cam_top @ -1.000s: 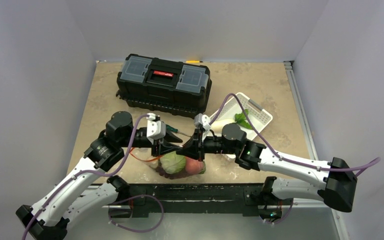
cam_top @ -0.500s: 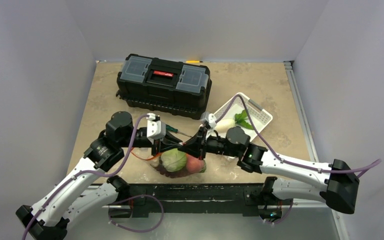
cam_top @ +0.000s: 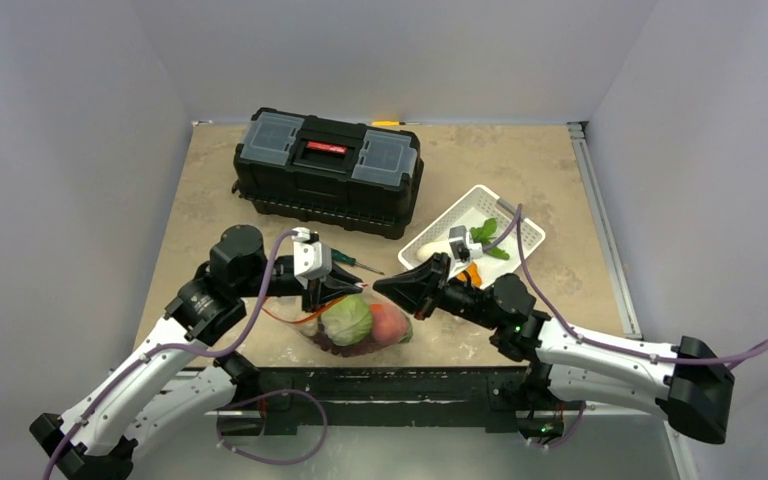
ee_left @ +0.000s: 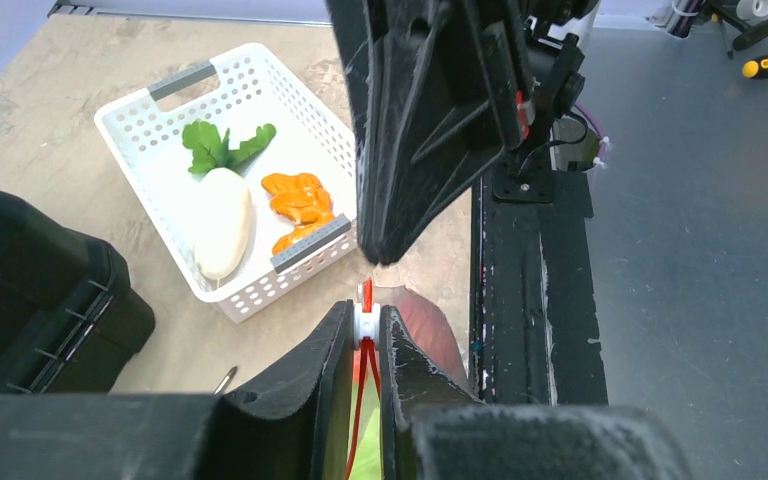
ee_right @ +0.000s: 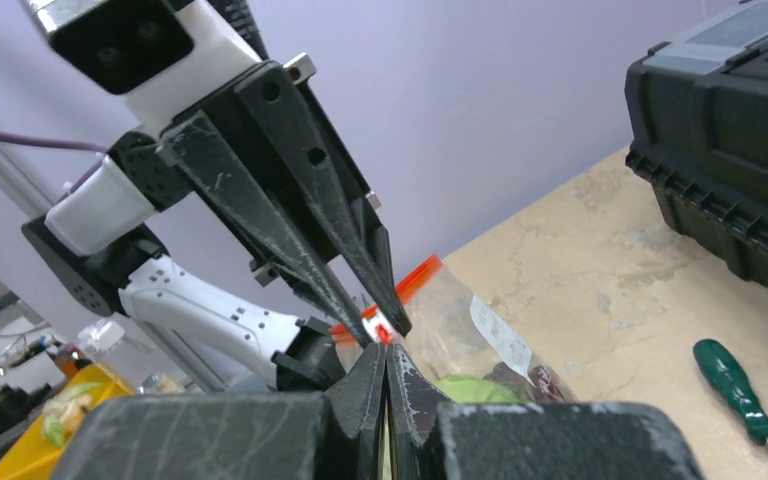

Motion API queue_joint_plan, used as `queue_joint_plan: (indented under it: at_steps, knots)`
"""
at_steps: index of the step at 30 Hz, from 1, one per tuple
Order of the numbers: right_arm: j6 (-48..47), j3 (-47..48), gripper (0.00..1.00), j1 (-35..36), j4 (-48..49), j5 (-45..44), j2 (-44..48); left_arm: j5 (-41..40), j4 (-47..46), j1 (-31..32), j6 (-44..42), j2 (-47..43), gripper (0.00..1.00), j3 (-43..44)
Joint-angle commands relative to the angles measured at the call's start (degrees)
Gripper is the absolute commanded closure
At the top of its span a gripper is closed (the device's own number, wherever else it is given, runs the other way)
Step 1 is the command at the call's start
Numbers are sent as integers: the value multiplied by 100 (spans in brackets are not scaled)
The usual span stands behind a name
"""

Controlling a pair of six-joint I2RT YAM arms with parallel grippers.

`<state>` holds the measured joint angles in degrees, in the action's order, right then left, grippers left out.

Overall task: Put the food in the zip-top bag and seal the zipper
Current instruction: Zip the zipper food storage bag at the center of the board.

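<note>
Clamping the zipper (ee_left: 359, 400) between its fingers, the left end effector (ee_left: 364, 318) faces the right end effector (ee_right: 384, 352), whose fingers are pressed together.

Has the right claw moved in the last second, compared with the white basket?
Yes. The right claw shifted rightward in the top view, closer to the white basket, which stayed in place.

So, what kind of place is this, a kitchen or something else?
Probably a robotics lab test cell, not a kitchen: plain walls box in a tan table, the radish in the white basket looks like a toy, and a black toolbox sits at the back.
</note>
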<state>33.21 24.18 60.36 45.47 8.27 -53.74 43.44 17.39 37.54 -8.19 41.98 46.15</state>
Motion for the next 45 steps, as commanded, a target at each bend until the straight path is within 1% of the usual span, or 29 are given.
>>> queue_joint_plan:
  at_steps: [1,3,4,6,9,13,16,18,19,20,23,26,28,29,30,32,33,34,36,39,41,45]
  knots:
    - [-798,300,99,-8,-567,180,496,-86,-16,14,-76,-43,100,127]
    - [-1048,388,89,-7,-1204,149,697,-77,-60,12,13,-30,100,158]
    - [-1106,401,84,-11,-1366,168,761,-75,-68,16,42,-19,100,162]
    - [-1267,411,69,-8,-1532,376,820,-70,-72,14,69,-27,100,182]
    - [-1521,611,53,-7,-1791,737,627,-60,-112,10,120,-65,100,183]
    - [-1887,1099,42,-13,-2224,1041,110,-40,-145,8,158,-76,100,160]
    - [-1967,1271,38,-7,-2124,1162,-180,-24,-173,10,207,-68,100,158]
    - [-1976,1369,39,-8,-2002,1210,-388,-1,-172,12,226,-67,100,173]
    - [-1965,1440,40,-7,-1984,1219,-475,19,-181,8,225,-67,100,167]
    - [-1966,1499,44,-10,-1981,1253,-564,42,-187,8,237,-67,100,159]
    - [-1975,1633,74,-6,-1979,1375,-726,59,-189,10,235,-50,100,171]
    - [-1917,1548,99,-9,-1844,1252,-719,61,-173,8,234,-34,100,177]
    - [-1900,1456,100,-11,-1774,1182,-642,52,-144,14,200,-33,100,183]
    - [-1868,1398,100,-9,-1715,1137,-594,25,-114,14,168,-33,96,188]
    - [-1829,1336,100,-7,-1647,1106,-537,-16,-62,10,134,-38,87,193]
    - [-1768,1203,100,-7,-1578,988,-382,-116,68,13,25,-52,63,203]
    - [-1739,1161,100,-8,-1580,889,-308,-189,143,13,-69,-76,54,197]
    - [-1727,1122,100,-11,-1612,807,-238,-288,198,16,-132,-94,47,181]
    - [-1701,1067,100,-15,-1656,689,-99,-422,263,11,-243,-129,38,122]
    - [-1686,1034,100,-11,-1711,659,27,-425,335,15,-366,-110,34,87]
    - [-1691,1051,100,-15,-1729,702,47,-354,369,10,-400,-58,34,107]
    - [-1742,1107,100,-15,-1849,814,45,-540,436,14,-454,-31,48,153]
